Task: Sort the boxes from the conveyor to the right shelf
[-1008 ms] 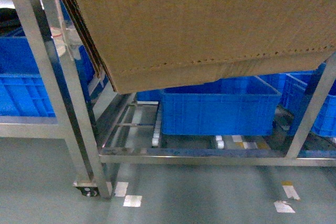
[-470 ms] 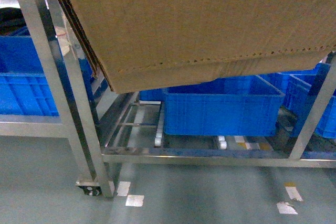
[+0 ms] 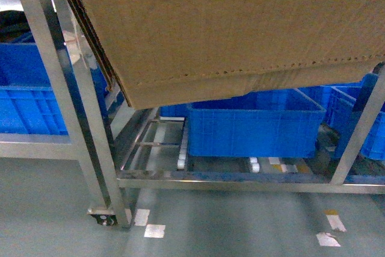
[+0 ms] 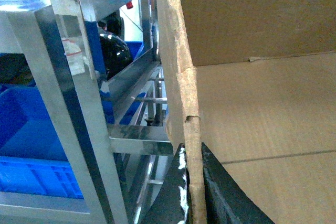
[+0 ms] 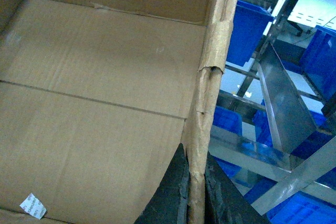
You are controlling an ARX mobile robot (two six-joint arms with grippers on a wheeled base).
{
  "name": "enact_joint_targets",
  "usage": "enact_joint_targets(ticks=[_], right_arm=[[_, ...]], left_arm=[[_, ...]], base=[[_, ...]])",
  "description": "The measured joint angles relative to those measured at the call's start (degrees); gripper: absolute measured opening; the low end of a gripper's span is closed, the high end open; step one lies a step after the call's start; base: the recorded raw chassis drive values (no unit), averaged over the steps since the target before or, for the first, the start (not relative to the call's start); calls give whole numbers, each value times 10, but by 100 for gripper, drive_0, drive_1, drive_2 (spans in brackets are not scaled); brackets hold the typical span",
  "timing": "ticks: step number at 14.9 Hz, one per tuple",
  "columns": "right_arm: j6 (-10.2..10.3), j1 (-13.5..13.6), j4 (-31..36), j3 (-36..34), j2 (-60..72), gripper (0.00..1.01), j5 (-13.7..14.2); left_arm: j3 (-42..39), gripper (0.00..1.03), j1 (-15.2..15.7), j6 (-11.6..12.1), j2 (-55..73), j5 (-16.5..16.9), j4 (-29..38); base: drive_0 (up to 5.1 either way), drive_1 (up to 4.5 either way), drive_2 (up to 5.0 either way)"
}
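One cardboard box (image 3: 228, 28), large, brown, corrugated, held tilted above the floor in front of the steel rack (image 3: 78, 124); dotted perforation line and flap seam run along its lower edge, which sits lower at the left than at the right. Its near left corner sits just right of the rack's left upright post.

Left gripper (image 4: 191, 192): black fingers closed either side of the box's left wall, one inside and one outside, frayed top edge of the wall standing between them. Box interior open, with bare cardboard bottom.

Right gripper (image 5: 195, 192): black fingers likewise pinched on the box's right wall, straddling its worn, split top edge. Small white paper label (image 5: 32, 206) lies on the box floor near the lower left corner of that view.

Rack: shiny tube frame on a caster (image 3: 102, 218), lowest tier carrying white roller wheels (image 3: 180, 159) along its rails. Blue plastic bin (image 3: 252, 127) rests on that tier, beneath the box. Further blue bins (image 3: 30, 103) at left and right edges.

Floor (image 3: 240, 227): grey-green, several white tape marks (image 3: 147, 224).
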Motion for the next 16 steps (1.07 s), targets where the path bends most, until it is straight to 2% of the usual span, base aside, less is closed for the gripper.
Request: enact_joint_targets(ticks=[16], right_arm=[[0, 0, -2, 0, 0, 2, 0]], left_arm=[[0, 2, 0, 0, -1, -1, -1]], base=[[0, 0, 0]])
